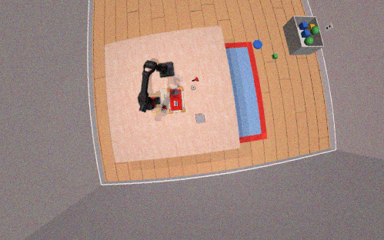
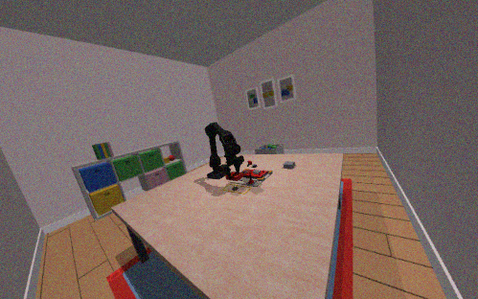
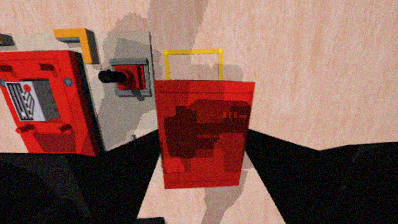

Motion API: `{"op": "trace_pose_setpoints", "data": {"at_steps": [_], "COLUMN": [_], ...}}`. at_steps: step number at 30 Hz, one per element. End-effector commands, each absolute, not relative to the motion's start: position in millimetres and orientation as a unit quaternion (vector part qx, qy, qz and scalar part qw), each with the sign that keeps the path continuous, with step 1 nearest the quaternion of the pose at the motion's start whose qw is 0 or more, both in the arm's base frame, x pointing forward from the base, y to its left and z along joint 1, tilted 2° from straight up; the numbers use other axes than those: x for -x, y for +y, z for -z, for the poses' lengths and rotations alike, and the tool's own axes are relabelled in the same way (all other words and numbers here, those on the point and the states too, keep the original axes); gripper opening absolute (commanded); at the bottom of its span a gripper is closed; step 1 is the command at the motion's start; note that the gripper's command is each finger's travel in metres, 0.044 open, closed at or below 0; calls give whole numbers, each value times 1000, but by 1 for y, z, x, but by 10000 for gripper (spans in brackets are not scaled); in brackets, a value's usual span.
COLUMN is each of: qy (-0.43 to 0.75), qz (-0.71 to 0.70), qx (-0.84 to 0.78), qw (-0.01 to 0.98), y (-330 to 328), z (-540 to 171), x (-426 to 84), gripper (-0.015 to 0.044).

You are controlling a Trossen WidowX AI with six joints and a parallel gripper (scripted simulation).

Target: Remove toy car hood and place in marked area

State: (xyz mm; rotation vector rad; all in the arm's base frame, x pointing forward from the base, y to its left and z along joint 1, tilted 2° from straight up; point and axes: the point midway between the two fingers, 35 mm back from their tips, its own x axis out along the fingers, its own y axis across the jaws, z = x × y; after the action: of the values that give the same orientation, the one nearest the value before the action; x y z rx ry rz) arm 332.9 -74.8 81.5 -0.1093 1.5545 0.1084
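Red flat panel, the toy car's hood [image 3: 202, 132], sits clamped in my claw [image 3: 202, 150]; my two black fingers press on its left and right edges and stand fairly wide apart because the panel itself is wide. In the wrist view the hood hangs between them with dark shadow blotches across its face, held above the pale pink wooden surface [image 3: 325, 75] rather than lying on it, as far as the shadow below it lets me judge.

Just past the far edge of the hood lies a thin yellow rectangular outline [image 3: 193, 64] on the surface, the marked area; the hood covers its near side from this angle, and I cannot tell whether the panel is already over it or a little short of it.

To the left stands the red boxy body of the toy car [image 3: 45, 100] on a light grey base plate with orange corner brackets [image 3: 75, 36]. A small red block with a black peg [image 3: 125, 76] sits on that plate between the car body and the yellow outline.

From the top view my black arm [image 1: 148, 86] bends down beside the car [image 1: 175, 99], with the claw low at the car's left end. Small pieces lie apart on the surface: a red bit [image 1: 195, 79], a pale ring [image 1: 193, 88] and a grey square block [image 1: 200, 118]
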Motion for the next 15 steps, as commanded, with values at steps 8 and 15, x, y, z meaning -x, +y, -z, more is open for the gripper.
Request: {"op": "trace_pose_setpoints", "data": {"at_steps": [8, 15], "qy": [704, 704], "qz": [-51, -51], "qx": [50, 50], "qw": [707, 707], "y": [-75, -75], "z": [-71, -67], "x": [-331, -331], "gripper": [0, 0]}}
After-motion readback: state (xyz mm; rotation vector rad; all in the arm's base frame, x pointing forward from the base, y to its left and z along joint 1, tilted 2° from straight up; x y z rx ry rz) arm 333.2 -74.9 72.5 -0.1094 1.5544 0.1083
